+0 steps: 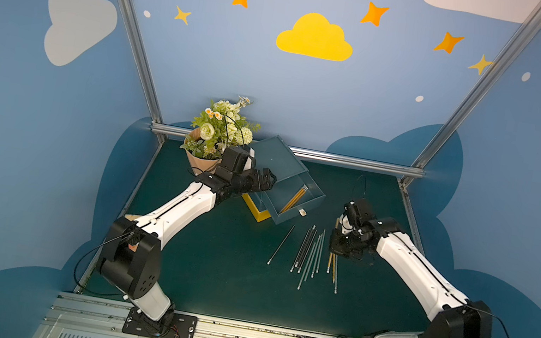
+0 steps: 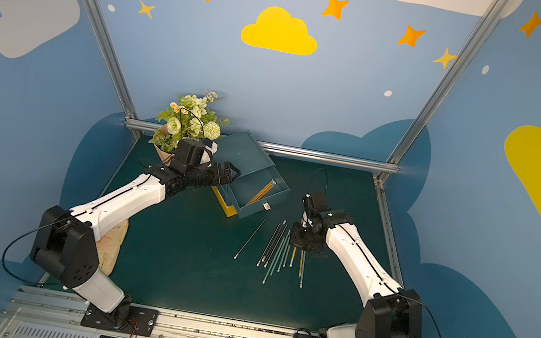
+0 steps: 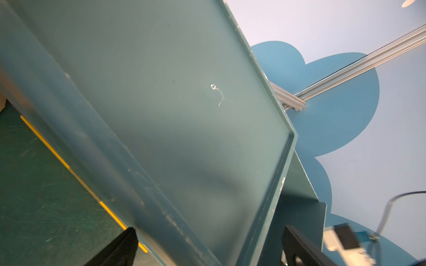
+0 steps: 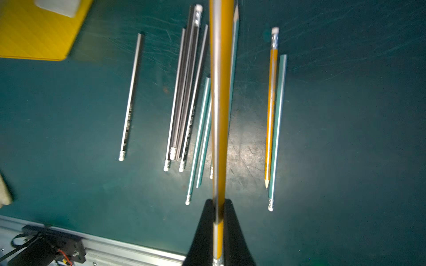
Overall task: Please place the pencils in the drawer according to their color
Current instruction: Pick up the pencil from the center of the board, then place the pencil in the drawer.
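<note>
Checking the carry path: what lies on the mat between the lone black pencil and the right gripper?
A bunch of black pencils, then several green pencils, lying side by side; both top views show them.

We are looking at pale blue walls (image 1: 226, 69) that are carrying white clouds (image 1: 76, 20), yellow clouds (image 1: 315, 38) and orange stars (image 1: 374, 13); aluminium posts (image 1: 133, 31) are climbing the back corners, a matching rail (image 1: 355, 162) is crossing between them, and a scuffed dark green mat (image 1: 215, 287) is spreading flat beneath.
</note>
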Controlling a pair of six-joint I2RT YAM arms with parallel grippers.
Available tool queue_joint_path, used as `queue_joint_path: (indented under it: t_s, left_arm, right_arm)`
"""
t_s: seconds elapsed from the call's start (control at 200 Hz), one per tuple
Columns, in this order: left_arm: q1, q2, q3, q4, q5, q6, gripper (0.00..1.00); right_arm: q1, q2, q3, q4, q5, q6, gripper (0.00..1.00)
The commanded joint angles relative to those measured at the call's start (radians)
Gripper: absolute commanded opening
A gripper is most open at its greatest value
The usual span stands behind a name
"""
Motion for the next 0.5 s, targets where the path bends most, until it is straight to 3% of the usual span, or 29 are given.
queue_joint_path:
  t_s: [0.0, 0.255, 0.496]
  left_arm:
    - [-0.002, 0.009, 0.013, -0.001, 0.01, 0.005, 1.0]
    - [-0.002, 0.012, 0.009, 0.007, 0.007, 0.002, 1.0]
    - [-0.004, 0.02, 0.01, 0.01, 0.007, 0.0, 1.0]
  right_arm:
    - [-0.014, -0.043, 0.079, -0.074, -0.03, 0.027, 0.0]
    - [-0.014, -0.082, 0.21, 0.116, -0.075, 0.133, 0.0]
    - [0.024, 0.081, 0.388, 0.249, -0.098, 0.255, 0.0]
